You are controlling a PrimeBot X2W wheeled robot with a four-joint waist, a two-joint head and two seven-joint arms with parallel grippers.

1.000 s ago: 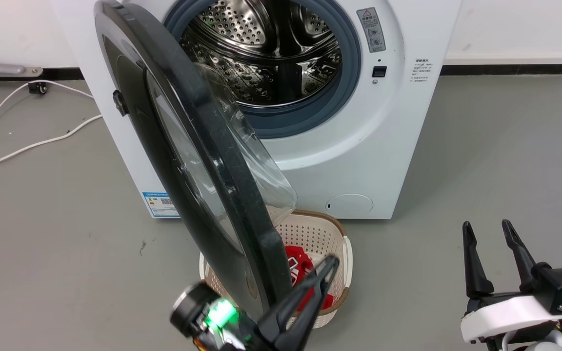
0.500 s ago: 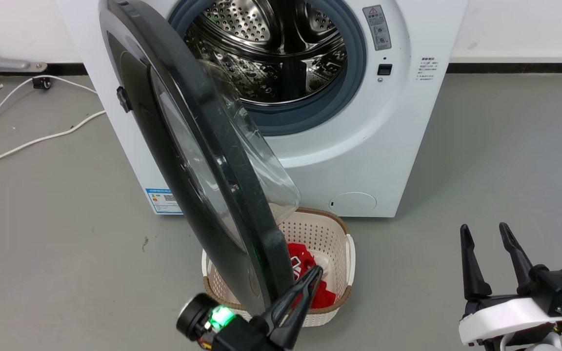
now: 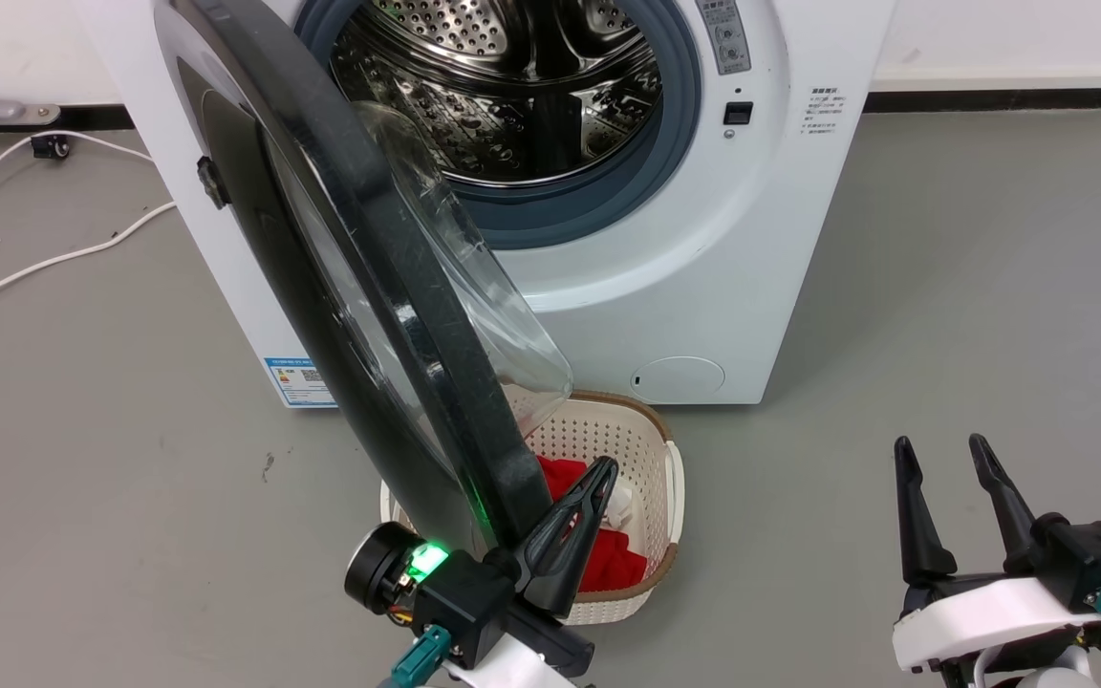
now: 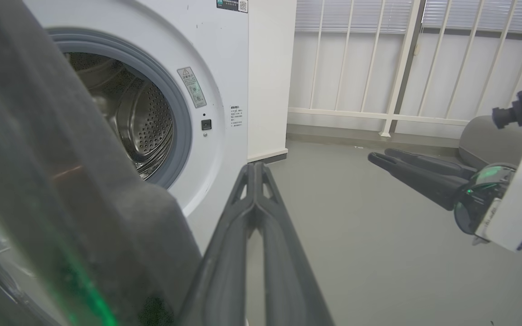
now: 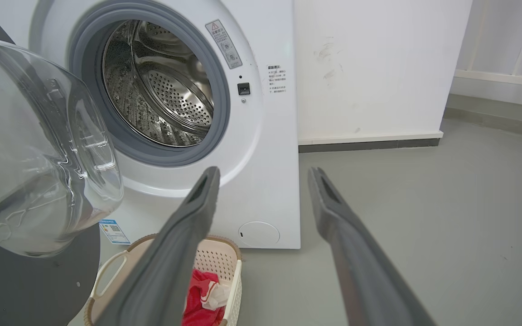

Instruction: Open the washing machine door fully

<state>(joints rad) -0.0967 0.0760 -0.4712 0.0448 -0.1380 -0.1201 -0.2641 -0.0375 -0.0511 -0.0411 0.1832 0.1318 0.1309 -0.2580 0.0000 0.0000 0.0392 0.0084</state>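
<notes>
Grey floor [image 3: 942, 287] runs up to a white wall, and a white cable [image 3: 53, 258] trails across it at 9 o'clock. On my head view the white washing machine [image 3: 703, 287] fills 12 o'clock, with its steel drum [image 3: 512, 86] and grey rubber ring [image 3: 675, 124] exposed. The washing machine door [image 3: 398, 287] is hinged on the machine's left side. It stands swung out toward me, nearly edge-on, running from 11 o'clock down to 6. Its clear glass bowl [image 3: 484, 296] bulges toward the drum. Below the door's lower rim sits a perforated cream basket [image 3: 651, 440] holding red clothes [image 3: 608, 564]. My left end effector [image 3: 600, 473] is at 6 o'clock with its fingers pressed together on nothing. They lie right along the door's lower inner rim, but I cannot tell if they touch it. My right end effector [image 3: 939, 444] waits at 4 o'clock, fingers spread, well apart from the door.

On the left wrist view, pale railings back the room. The closed fingers rise from 6 o'clock, and the door's dark rim is a blur just beside them at 8 o'clock. The drum opening sits at 10 o'clock and the right end effector at 3.

On the right wrist view, the parted fingers frame bare floor and the machine's lower corner. The glass bowl looms at 9 o'clock, the drum at 11 and the basket at 7.
</notes>
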